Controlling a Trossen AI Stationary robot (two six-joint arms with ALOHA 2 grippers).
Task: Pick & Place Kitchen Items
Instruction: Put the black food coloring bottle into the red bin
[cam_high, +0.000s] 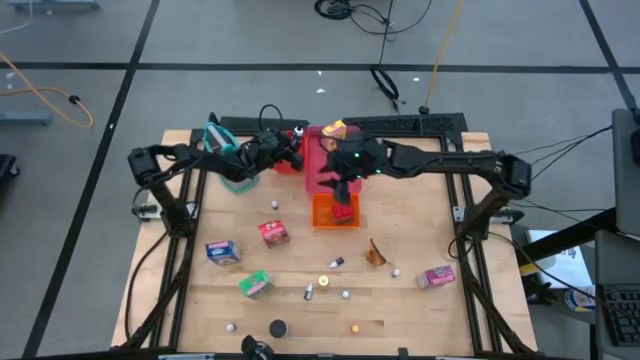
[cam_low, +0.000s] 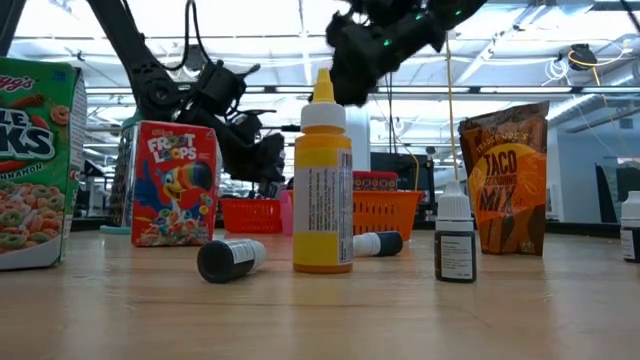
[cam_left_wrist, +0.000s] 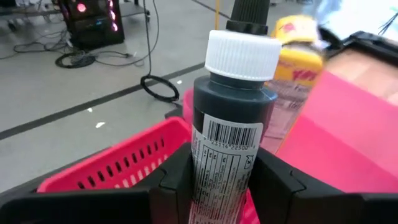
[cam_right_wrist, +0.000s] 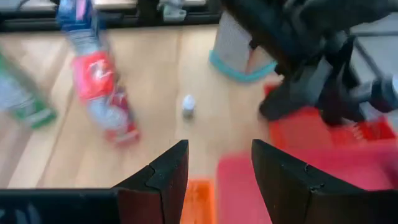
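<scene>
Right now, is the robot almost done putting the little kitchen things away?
Not yet. Done: a red item lies in the orange tray. In hand: the left gripper grips a dark bottle over the red tray; the right gripper is open and empty. Left: the Froot Loops box, blue box, green box and small bottles on the table.

— Where do the kitchen items lie?
— A dark bottle, white-capped, stands upright between the left gripper fingers; red box, blue box, green box lie toward seven o'clock.
</scene>
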